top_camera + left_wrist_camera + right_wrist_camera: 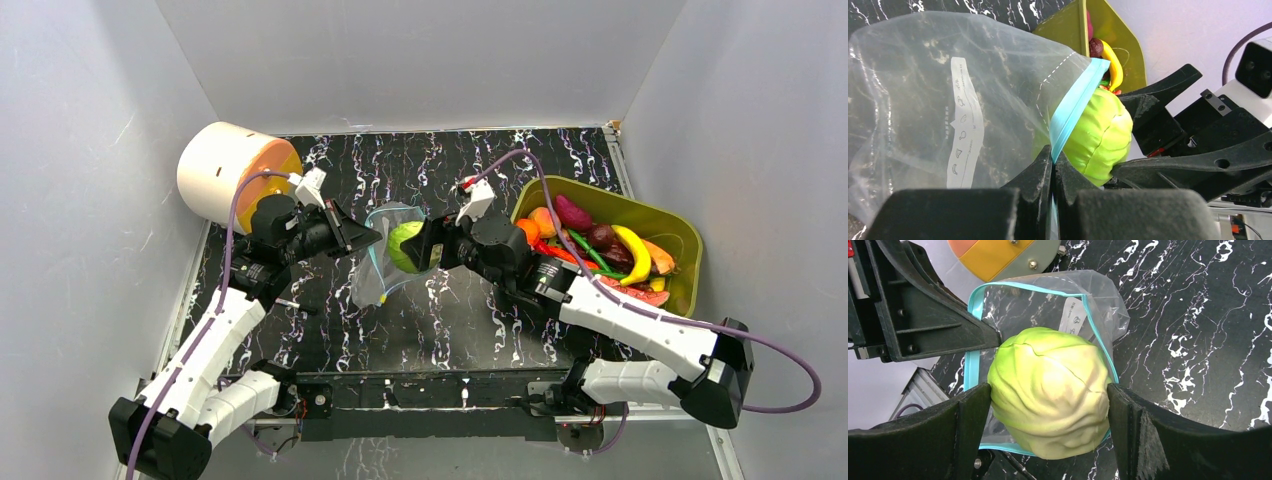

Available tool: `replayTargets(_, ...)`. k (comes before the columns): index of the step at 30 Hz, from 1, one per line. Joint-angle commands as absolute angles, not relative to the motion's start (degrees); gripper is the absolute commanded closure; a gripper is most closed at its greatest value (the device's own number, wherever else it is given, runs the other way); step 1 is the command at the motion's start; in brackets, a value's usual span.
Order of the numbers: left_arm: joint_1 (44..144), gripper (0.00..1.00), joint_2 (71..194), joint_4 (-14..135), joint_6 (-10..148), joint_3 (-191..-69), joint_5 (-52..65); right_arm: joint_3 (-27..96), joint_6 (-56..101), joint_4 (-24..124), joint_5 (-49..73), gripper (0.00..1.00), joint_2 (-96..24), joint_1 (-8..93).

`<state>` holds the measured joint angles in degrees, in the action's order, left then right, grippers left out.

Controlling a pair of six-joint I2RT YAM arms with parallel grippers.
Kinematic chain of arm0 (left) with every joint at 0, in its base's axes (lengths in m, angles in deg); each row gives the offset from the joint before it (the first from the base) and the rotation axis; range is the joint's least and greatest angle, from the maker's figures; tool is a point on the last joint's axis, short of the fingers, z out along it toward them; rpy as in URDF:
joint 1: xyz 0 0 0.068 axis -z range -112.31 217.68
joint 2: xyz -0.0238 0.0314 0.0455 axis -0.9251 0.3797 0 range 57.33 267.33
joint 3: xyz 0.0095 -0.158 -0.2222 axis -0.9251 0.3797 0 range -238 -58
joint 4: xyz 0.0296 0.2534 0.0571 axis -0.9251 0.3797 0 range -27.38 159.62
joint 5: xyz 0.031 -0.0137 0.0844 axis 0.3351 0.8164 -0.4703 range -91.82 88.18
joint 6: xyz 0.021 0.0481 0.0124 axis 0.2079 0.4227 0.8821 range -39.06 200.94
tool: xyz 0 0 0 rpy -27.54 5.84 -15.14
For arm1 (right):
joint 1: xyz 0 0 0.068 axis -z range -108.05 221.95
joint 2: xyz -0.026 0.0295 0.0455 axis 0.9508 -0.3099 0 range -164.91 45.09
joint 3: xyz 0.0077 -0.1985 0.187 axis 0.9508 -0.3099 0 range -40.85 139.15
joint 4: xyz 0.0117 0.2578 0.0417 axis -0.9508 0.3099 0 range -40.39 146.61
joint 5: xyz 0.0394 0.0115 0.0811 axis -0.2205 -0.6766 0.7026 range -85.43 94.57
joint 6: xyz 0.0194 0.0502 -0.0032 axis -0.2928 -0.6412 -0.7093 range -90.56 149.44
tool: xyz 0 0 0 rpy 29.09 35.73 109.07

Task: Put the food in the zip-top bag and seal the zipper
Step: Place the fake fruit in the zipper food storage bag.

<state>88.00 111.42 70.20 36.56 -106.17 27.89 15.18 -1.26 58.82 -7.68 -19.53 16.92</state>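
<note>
The clear zip-top bag [385, 262] hangs above the table between the two arms, mouth facing right. My left gripper [1053, 161] is shut on its light blue zipper [1075, 102]. The green cabbage [1048, 390] sits in the bag's open mouth, partly past the zipper rim [973, 335]. My right gripper [1049, 390] has its jaws set wide, with both pads against the cabbage's sides. The rest of the food [600, 250] (banana, peppers, sweet potato, an orange piece) lies in the olive-green bin [668, 222] on the right.
A cream and orange cylinder [232, 172] lies at the back left, close behind my left wrist. Grey walls close the table in at the back and on both sides. The black marbled tabletop [440, 320] shows below the bag.
</note>
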Motion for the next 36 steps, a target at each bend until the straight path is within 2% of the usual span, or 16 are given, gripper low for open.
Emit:
replayTargets(1,87.78,1.00,110.29,64.50,31.92,-103.80,30.20,15.95,-2.70,52.04,-8.33,0.21,-20.41,16.67)
replayTargets(3,87.76,1.00,109.86,63.18,30.55,-102.78,30.27,17.80,-3.16,51.37,-5.68,0.20,-22.68,16.66)
replayTargets(10,87.80,1.00,109.41,63.45,32.15,-101.86,30.43,25.25,-1.02,57.12,-5.38,0.03,-25.67,16.67)
replayTargets(18,87.76,1.00,108.76,68.08,37.42,-103.04,29.93,27.36,-1.33,65.20,-8.37,0.03,-23.74,16.72)
replayTargets(28,87.77,1.00,106.53,66.84,36.46,-102.61,30.42,27.41,-2.14,69.83,-11.73,0.15,-22.68,16.67)
replayTargets(33,87.77,1.00,105.44,66.75,35.89,-102.80,29.94,22.82,-5.01,69.01,-12.56,0.37,-20.15,16.67)
replayTargets(36,87.78,1.00,105.00,66.79,35.34,-103.71,28.93,19.67,-8.25,67.76,-9.93,0.43,-18.99,16.73)
